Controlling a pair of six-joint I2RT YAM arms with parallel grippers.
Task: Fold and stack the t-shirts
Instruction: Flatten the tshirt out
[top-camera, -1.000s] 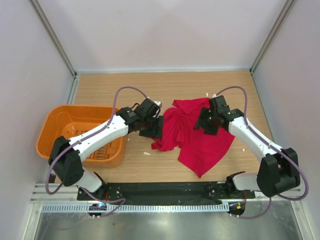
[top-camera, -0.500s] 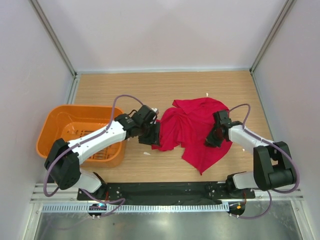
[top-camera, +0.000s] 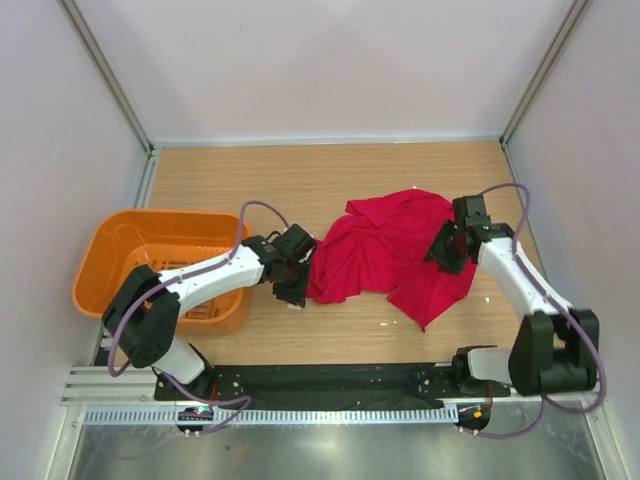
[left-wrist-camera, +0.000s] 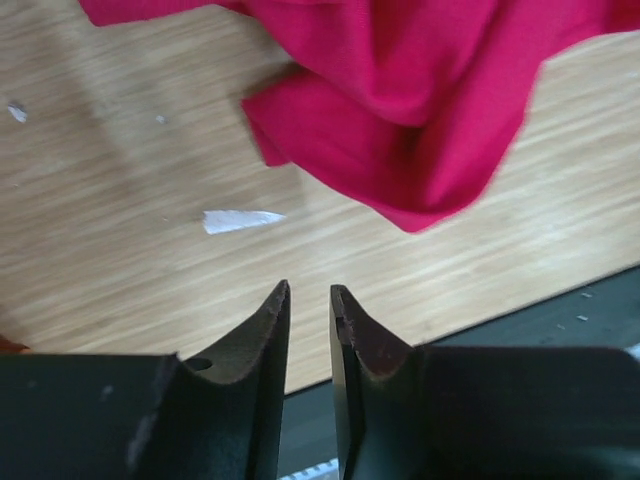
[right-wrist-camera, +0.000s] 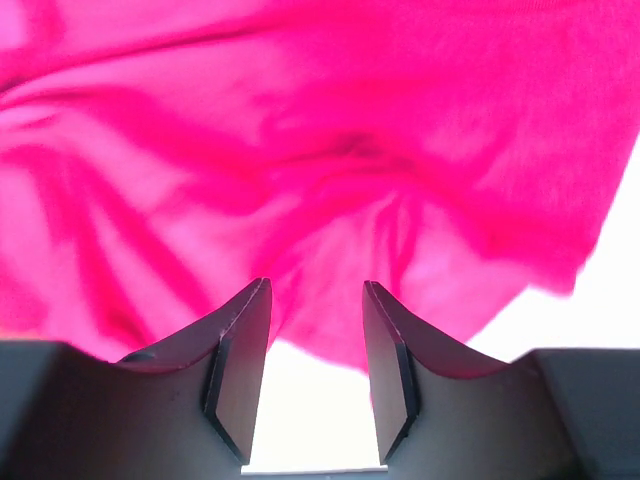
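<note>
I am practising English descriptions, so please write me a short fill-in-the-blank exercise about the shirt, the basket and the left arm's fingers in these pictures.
1. The crumpled t-shirt on the wooden table is ____ in colour.
2. In the top view, the orange basket stands on the ____ side of the table.
3. In the left wrist view, there is ____ cloth between the left arm's fingers, which have only a narrow gap between them.

Missing words: red; left; no
</note>
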